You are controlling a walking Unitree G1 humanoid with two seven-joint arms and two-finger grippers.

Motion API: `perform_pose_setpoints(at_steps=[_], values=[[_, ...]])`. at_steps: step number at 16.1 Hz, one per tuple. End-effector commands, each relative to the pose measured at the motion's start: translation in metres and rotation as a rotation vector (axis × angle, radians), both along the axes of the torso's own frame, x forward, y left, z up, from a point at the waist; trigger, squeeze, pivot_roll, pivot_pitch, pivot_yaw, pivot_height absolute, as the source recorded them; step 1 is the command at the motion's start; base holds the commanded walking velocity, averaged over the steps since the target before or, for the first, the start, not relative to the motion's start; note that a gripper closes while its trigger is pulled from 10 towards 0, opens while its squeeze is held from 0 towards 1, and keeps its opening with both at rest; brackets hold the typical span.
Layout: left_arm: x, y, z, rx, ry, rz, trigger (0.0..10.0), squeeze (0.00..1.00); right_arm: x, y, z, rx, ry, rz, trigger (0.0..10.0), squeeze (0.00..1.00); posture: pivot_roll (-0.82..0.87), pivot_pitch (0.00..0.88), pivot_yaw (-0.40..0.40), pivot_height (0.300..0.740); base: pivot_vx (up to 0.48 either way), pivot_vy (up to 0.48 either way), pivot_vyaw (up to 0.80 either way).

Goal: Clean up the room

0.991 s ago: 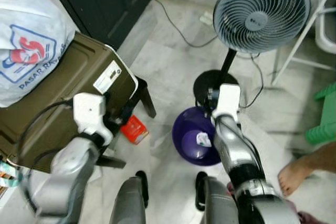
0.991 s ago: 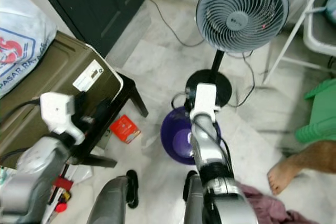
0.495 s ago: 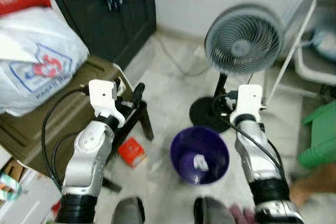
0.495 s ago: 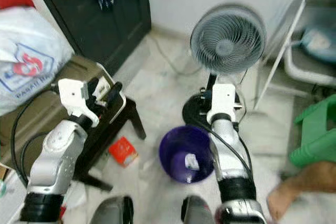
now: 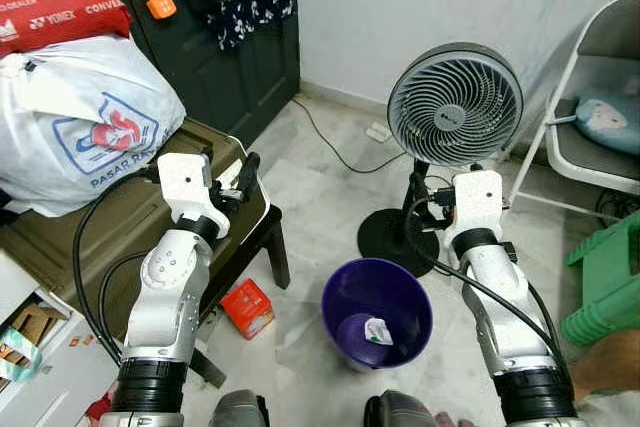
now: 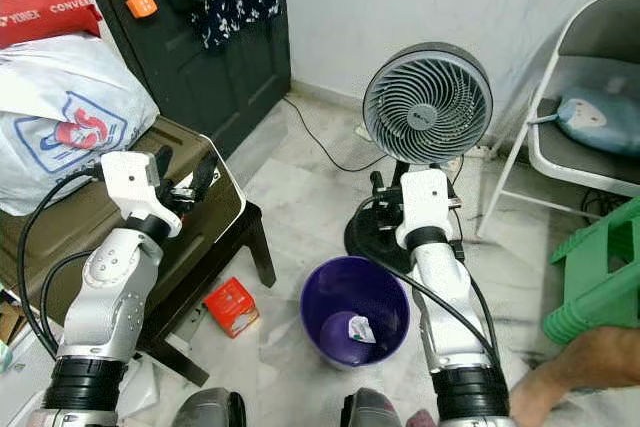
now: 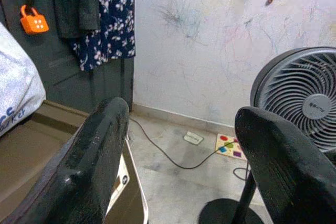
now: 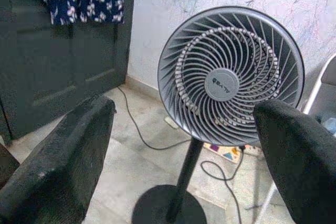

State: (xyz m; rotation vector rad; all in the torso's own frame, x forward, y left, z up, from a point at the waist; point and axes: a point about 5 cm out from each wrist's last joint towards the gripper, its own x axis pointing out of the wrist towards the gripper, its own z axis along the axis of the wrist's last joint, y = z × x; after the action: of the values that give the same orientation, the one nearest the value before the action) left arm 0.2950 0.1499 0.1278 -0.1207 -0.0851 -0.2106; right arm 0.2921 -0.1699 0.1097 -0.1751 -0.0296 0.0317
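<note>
A purple bin [image 5: 335, 297] stands on the marble floor in front of my feet, with a crumpled white scrap [image 5: 376, 330] lying inside it. A small red box [image 5: 248, 307] lies on the floor to its left, beside a black stand leg. My left gripper [image 7: 178, 124] is raised over the corner of an olive case [image 5: 110, 237], open and empty. My right gripper [image 8: 184, 124] is held up next to the pole of a grey standing fan [image 5: 455, 105], also open with nothing between its fingers.
A white plastic bag [image 5: 80, 117] and a red bag [image 5: 55, 2] rest on the olive case. A dark door [image 5: 220, 37] with an orange padlock [image 5: 160, 2] is behind. A folding chair [image 5: 590, 137], green stool [image 5: 605, 277] and a person's foot [image 5: 605, 367] are at right. A cable [image 5: 330, 147] runs across the floor.
The camera has tilted up from the floor toward the wall. Both arms have risen; the right gripper has moved from above the bin to beside the fan pole.
</note>
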Motion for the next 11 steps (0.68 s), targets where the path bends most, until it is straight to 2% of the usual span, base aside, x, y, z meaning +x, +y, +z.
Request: perform_pose_setpoints(at_steps=[1, 3, 5, 9, 11], values=[[0.003, 0.002, -0.001, 0.006, -0.003, 0.008, 10.0, 0.00, 0.004, 0.009, 0.014, 0.020, -0.066, 0.035, 10.0, 0.00, -0.02, 0.000, 0.045, 0.740, 0.000, 0.000, 0.00], [0.004, 0.002, -0.002, 0.011, -0.005, 0.003, 10.0, 0.00, 0.002, 0.015, 0.019, 0.002, -0.091, 0.080, 10.0, 0.00, -0.02, 0.000, 0.050, 0.740, 0.000, 0.000, 0.00], [0.003, 0.002, -0.002, 0.013, -0.015, -0.010, 10.0, 0.00, -0.003, 0.015, 0.020, 0.025, -0.086, 0.119, 10.0, 0.00, -0.02, 0.000, 0.045, 0.740, 0.000, 0.000, 0.00], [0.003, 0.003, -0.002, 0.011, -0.019, -0.012, 10.0, 0.00, -0.006, 0.012, 0.016, 0.000, -0.070, 0.102, 10.0, 0.00, -0.02, 0.000, 0.048, 0.740, 0.000, 0.000, 0.00], [0.004, 0.003, -0.004, 0.023, -0.018, -0.013, 10.0, 0.00, -0.005, 0.011, 0.015, -0.050, -0.052, 0.098, 10.0, 0.00, -0.03, 0.000, 0.055, 0.740, 0.000, 0.000, 0.00]])
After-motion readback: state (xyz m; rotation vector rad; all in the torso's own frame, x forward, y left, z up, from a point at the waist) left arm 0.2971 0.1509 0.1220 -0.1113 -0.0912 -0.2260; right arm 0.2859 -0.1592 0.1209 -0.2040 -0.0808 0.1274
